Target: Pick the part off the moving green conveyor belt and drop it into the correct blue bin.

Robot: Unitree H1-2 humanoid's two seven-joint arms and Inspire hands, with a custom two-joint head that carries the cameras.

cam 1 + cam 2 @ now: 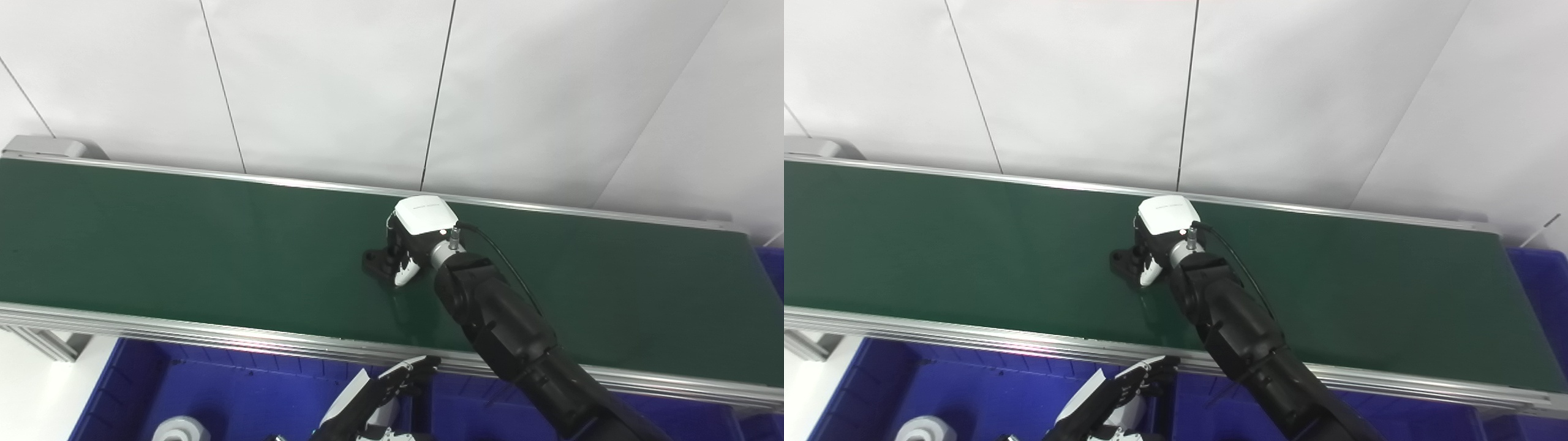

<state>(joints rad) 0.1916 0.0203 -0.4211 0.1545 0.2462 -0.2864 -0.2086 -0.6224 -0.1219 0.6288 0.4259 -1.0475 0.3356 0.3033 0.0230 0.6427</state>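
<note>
A small black part (373, 260) lies on the green conveyor belt (184, 245) near its middle; it also shows in the right eye view (1122, 260). My right hand (409, 245), with a white back plate, reaches over the belt from the lower right. Its fingers and thumb are curled down around the part's right side, and the part still rests on the belt. My left hand (392, 383) hangs low at the bottom edge above the blue bin (202, 383), fingers stretched out and apart, holding nothing.
A white round part (180, 429) lies in the blue bin at the lower left. Another blue bin (773, 269) stands past the belt's right end. Silver rails (184, 327) edge the belt. A white panelled wall (343, 86) rises behind it.
</note>
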